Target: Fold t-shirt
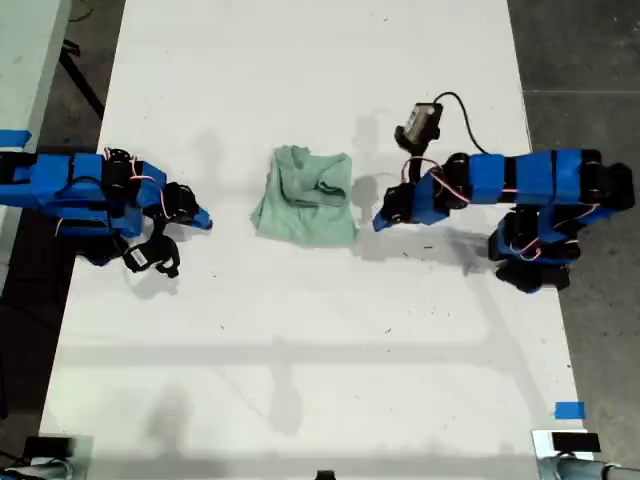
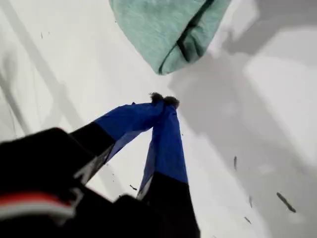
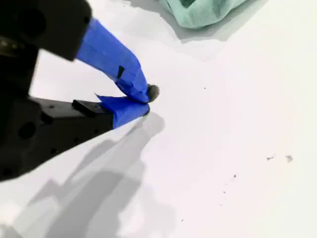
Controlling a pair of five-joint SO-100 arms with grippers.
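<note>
Closest to the lens in its own wrist view is the second gripper (image 3: 146, 101), its blue-taped jaws pressed tip to tip with nothing between them. In the exterior view it sits at the left, at the end of an arm stretched low and nearly level across the white table (image 1: 300, 380), pointing toward the middle. A clear strip of bare table separates it from the cloth. That reads as a parked pose, backed off so the fabric is not disturbed.

The t-shirt (image 1: 305, 197) lies at the centre of the table between the two arms. It is gathered into a compact, roughly square bundle with layers doubled over at its top edge. Neither gripper touches it. Judged from that shape, the folding looks largely done, though the bundle is a little rumpled and whether every fold is square is hard to tell from overhead.

At the exterior view's right, the first gripper (image 2: 164, 100) is likewise closed and empty, its tips meeting just short of a rolled edge of the shirt. This arm reaches in from its base with the elbow bent and the wrist dipped toward the table. Its tip is near the cloth's edge but apart from it, and the arm is on the move.
</note>
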